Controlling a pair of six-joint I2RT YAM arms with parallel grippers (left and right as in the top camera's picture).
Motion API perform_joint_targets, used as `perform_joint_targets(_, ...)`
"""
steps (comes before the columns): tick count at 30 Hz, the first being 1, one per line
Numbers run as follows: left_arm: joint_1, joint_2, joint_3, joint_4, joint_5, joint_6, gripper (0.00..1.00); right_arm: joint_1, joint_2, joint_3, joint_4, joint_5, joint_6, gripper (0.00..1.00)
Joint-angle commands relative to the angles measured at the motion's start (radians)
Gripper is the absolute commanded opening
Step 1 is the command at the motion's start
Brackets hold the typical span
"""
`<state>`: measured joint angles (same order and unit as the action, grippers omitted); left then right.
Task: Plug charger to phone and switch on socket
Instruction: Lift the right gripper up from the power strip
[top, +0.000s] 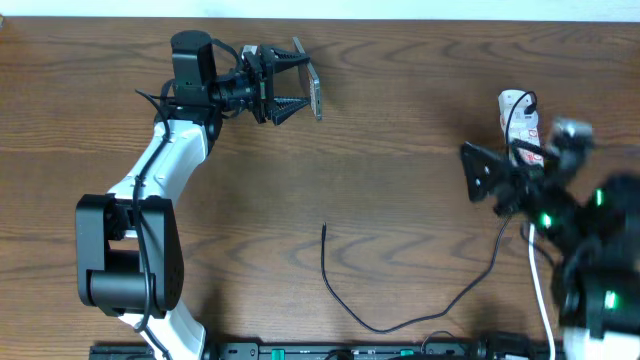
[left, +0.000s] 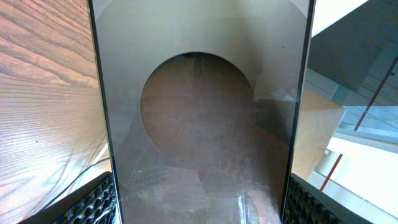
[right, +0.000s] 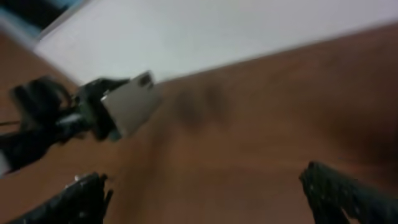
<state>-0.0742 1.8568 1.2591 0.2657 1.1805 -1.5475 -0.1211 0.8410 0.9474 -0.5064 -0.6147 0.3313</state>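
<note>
Dark brown wood is spreading across the table (top: 400, 80) as we are looking down on two robot arms. Near the far edge, left of the middle, the left gripper (top: 296, 82) is clamping the phone (top: 314, 92) by its two long sides and holding it on edge. From the left wrist we are seeing the phone's glossy brown face filling the view, with a ribbed black pad (left: 93, 205) pressing against each side.

By the right edge, the right gripper (top: 472, 172) is hanging with its jaws spread wide and nothing between them; its wrist view is blurring too much for finer detail. The white socket (top: 518, 112) is lying just beyond it, toward the far right corner.

The charger (top: 345, 305) is trailing its thin black cable over the table: its tip is resting near the middle, the cable is curving toward the near edge, then climbing right toward the socket. Its plug is sitting in the socket.
</note>
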Motion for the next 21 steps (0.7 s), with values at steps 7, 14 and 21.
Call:
perform_joint_targets(7,0.002,-0.036,0.03,0.01,0.034,0.027,0.08,0.023,0.336,0.088,0.123,-0.432,0.024,0.99)
perform_joint_targets(14,0.002,-0.036,0.03,0.01,-0.008,0.035,0.07,0.171,0.483,0.088,0.212,-0.352,-0.026,0.92)
perform_joint_targets(21,-0.002,-0.036,0.03,0.01,-0.067,0.062,0.07,0.316,0.541,0.088,0.212,-0.058,-0.095,0.89)
